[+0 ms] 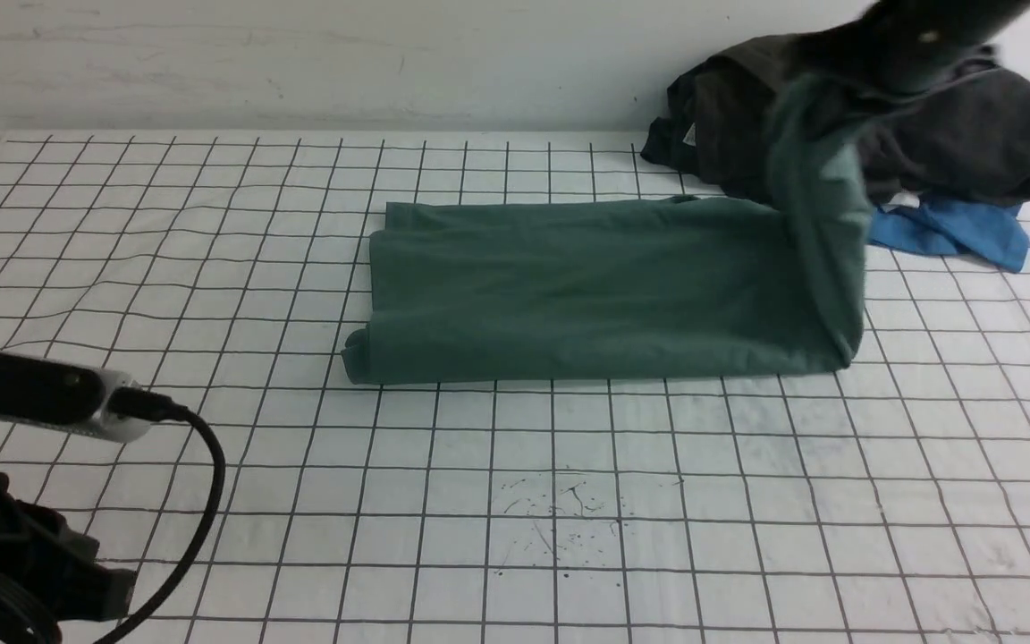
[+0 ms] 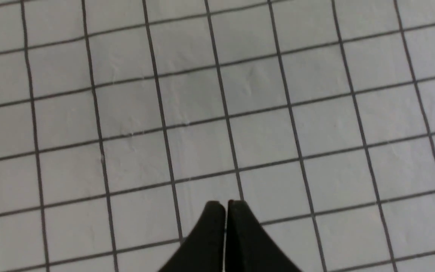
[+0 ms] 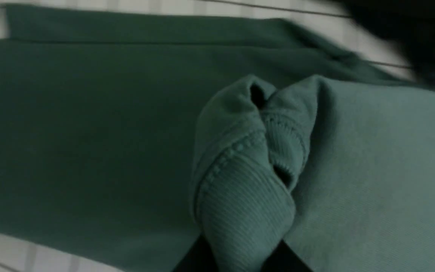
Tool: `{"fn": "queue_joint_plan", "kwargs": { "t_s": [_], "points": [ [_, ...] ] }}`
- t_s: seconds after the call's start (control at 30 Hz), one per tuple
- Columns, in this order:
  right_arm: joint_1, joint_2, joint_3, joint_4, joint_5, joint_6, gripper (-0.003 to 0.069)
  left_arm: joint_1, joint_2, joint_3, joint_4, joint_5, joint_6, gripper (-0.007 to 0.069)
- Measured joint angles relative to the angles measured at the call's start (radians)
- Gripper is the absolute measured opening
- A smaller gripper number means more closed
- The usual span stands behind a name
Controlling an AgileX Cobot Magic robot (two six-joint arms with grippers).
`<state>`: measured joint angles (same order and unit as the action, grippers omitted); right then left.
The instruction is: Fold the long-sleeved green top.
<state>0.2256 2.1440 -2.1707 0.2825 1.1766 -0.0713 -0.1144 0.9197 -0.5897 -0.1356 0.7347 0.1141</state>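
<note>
The green long-sleeved top (image 1: 586, 291) lies folded into a long band across the middle of the gridded table. Its right end is pulled up off the table in a hanging flap (image 1: 823, 206). My right gripper (image 1: 913, 40), blurred at the top right, is shut on that end. In the right wrist view the ribbed green hem (image 3: 244, 211) is bunched between the two black fingers, with the top (image 3: 89, 124) spread below. My left gripper (image 2: 225, 206) is shut and empty above bare grid cloth. The left arm (image 1: 23, 501) sits at the near left corner.
A dark charcoal garment (image 1: 953, 134) is heaped at the back right with a bright blue garment (image 1: 953, 231) under its edge, right behind the lifted end. The white grid cloth (image 1: 515, 501) covers the table. A wall (image 1: 300, 63) runs along the back.
</note>
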Motion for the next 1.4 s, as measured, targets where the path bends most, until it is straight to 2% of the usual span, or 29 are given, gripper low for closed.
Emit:
{"fn": "queue_joint_plan", "kwargs": {
  "t_s": [0.13,0.17,0.23,0.4,0.5,0.6,0.67,0.77,0.83,0.9,0.97,1.13,1.17,1.2,1.4],
  "points": [
    [0.156,0.090,0.002,0.149,-0.198,-0.031,0.0004,0.000,0.000,0.002,-0.031,-0.004,0.000,-0.0007],
    [0.156,0.095,0.002,0.149,-0.209,-0.033,0.0004,0.000,0.000,0.002,-0.032,-0.004,0.000,-0.0007],
    [0.230,0.161,0.002,0.207,-0.346,-0.050,0.0004,0.000,0.000,0.002,-0.043,-0.004,0.001,-0.0007],
    [0.293,0.250,0.003,0.270,-0.486,-0.064,0.0021,0.000,0.000,0.002,-0.045,-0.004,0.001,-0.0007],
    [0.303,0.261,0.005,0.308,-0.517,-0.104,0.0093,0.000,0.000,0.002,-0.045,-0.006,0.001,-0.0007],
    [0.302,0.254,0.005,0.338,-0.525,-0.146,0.0198,0.000,0.000,0.002,-0.045,-0.006,0.001,-0.0007],
    [0.297,0.245,0.005,0.341,-0.517,-0.176,0.0295,0.000,0.000,0.002,-0.046,-0.006,0.001,-0.0007],
    [0.288,0.228,0.005,0.339,-0.507,-0.203,0.0384,0.000,0.000,0.002,-0.047,-0.006,0.003,-0.0007],
    [0.283,0.218,0.005,0.325,-0.506,-0.216,0.0404,0.000,0.000,0.002,-0.047,-0.006,0.005,-0.0007],
    [0.279,0.216,0.005,0.310,-0.504,-0.224,0.0398,0.000,0.000,0.002,-0.048,-0.008,0.007,-0.0007],
    [0.279,0.219,0.005,0.283,-0.504,-0.227,0.0357,0.000,0.000,0.002,-0.048,-0.013,0.008,-0.0007],
    [0.304,0.277,0.004,0.227,-0.504,-0.182,0.0097,0.000,0.000,0.002,-0.048,-0.037,0.008,-0.0007],
    [0.307,0.286,0.004,0.220,-0.503,-0.170,0.0077,0.000,0.000,0.002,-0.048,-0.037,0.008,-0.0007],
    [0.321,0.305,0.004,0.188,-0.495,-0.152,0.0020,0.000,0.000,0.002,-0.048,-0.038,0.008,-0.0007],
    [0.341,0.278,0.010,0.089,-0.439,-0.159,-0.0011,-0.002,-0.061,0.002,-0.048,-0.039,0.021,-0.0007]
  ]
}}
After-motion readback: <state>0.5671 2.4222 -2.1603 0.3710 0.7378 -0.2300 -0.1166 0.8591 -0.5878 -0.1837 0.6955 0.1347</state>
